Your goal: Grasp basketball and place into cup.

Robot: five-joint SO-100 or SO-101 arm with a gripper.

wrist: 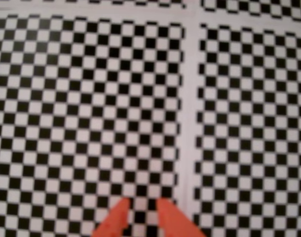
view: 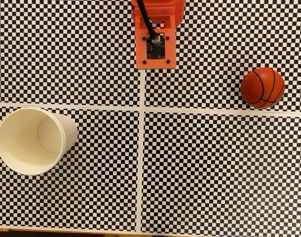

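Note:
The basketball [view: 262,88], orange-red with black seams, rests on the checkered mat at the right of the fixed view. At the left of that view the cream-white paper cup [view: 32,140] stands upright with its mouth open and nothing inside. My orange arm [view: 155,42] reaches in from the top centre, well apart from both. In the wrist view my gripper [wrist: 140,210] shows as two orange fingertips [wrist: 118,217] at the bottom edge. A narrow gap separates them, and only the mat lies between and under them.
White strips [view: 140,163] split the black-and-white checkered mat into four panels. The table's wooden edge [view: 66,230] runs along the bottom of the fixed view.

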